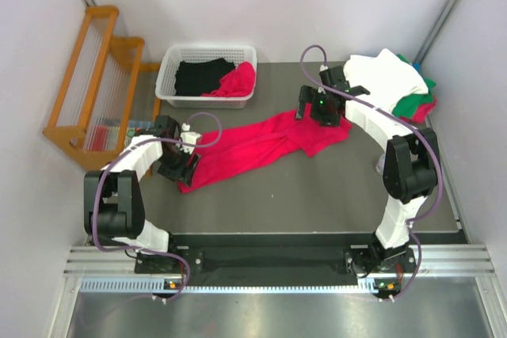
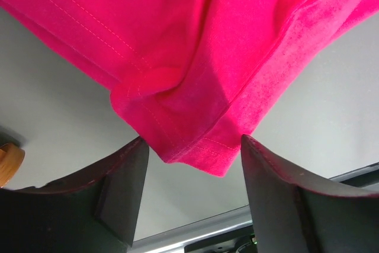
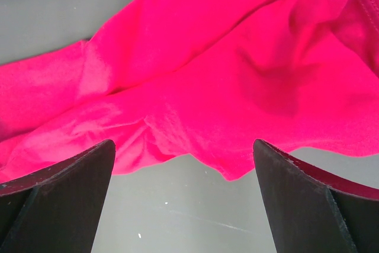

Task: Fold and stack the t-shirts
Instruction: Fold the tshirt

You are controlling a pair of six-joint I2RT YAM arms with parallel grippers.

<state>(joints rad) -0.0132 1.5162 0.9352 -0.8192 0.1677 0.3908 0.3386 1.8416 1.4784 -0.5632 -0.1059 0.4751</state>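
A crimson t-shirt [image 1: 261, 144] lies stretched in a rumpled band across the grey table [image 1: 317, 195]. My left gripper [image 1: 179, 165] hangs over its lower-left end. In the left wrist view the stitched hem corner [image 2: 198, 146] sits between the two dark fingers [image 2: 127, 188], which stand apart without pinching it. My right gripper [image 1: 318, 107] is over the shirt's upper-right end, wide open. In the right wrist view the shirt's edge [image 3: 237, 146] lies just beyond its fingertips [image 3: 89, 176]. Folded white, green and red t-shirts [image 1: 392, 81] are piled at the back right.
A white lattice basket [image 1: 170, 77] at the back left holds a black garment [image 1: 202, 77] and a red one [image 1: 238, 81]. A wooden rack [image 1: 91, 77] stands left of the table. Bare grey table surface shows in front of the shirt.
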